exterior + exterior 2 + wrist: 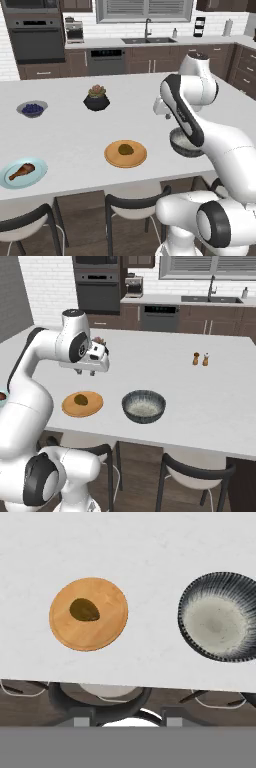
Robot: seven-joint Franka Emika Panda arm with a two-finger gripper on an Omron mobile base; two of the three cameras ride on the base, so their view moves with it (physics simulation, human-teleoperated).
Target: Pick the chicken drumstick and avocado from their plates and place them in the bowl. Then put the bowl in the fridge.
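Observation:
The chicken drumstick (21, 171) lies on the pale blue plate (38, 173) at the counter's near left. The avocado (125, 149) (84, 609) rests on the tan plate (111, 155) (107, 624) near the front edge. Right of it stands the dark speckled bowl (144, 394) (188, 614), empty, partly hidden by my arm in the left base view. My gripper (85, 374) hangs above the counter, behind and above the tan plate, jaws apart and nothing between them. The fridge is out of view.
A small bowl of blueberries (32, 108) and a black plant pot (96, 100) stand farther back on the counter. Salt and pepper shakers (200, 359) are at the right. Stools (134, 206) sit under the counter's front edge.

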